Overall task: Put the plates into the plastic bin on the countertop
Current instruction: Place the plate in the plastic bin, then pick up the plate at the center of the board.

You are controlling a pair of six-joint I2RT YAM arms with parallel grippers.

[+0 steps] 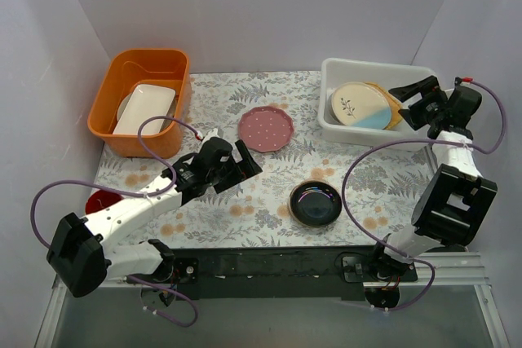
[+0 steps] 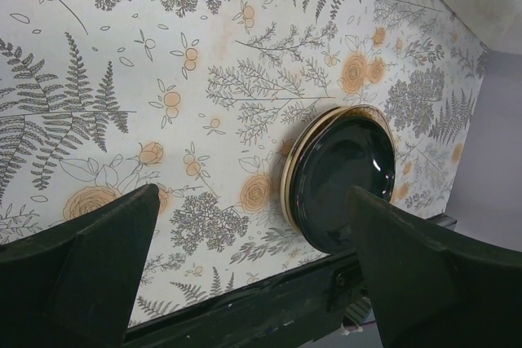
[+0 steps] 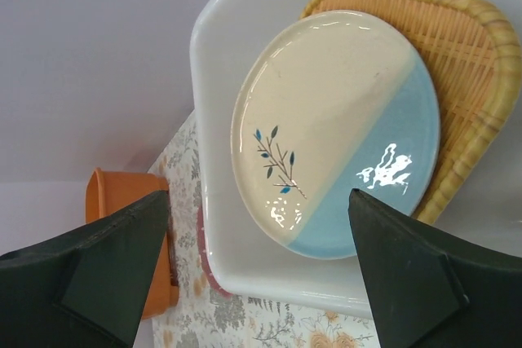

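We see the left gripper with its jaws spread wide and nothing between them, hovering low over the countertop. The glossy black plate lies flat ahead of it, just inside its right finger in the wrist view (a gold rim shows along the plate's edge). The pink dotted plate lies on the pattern just beyond this gripper, nearer the back wall.

The right gripper is likewise spread apart and empty, poised over the right end of the plastic bin. Ahead of it, framed between its fingers, the cream-and-blue plate rests tilted inside the bin, leaning on a woven straw-coloured piece.

Well away to the left gripper's far left stands the orange tub holding the white rectangular dish; the small red disc lies beside the left arm.
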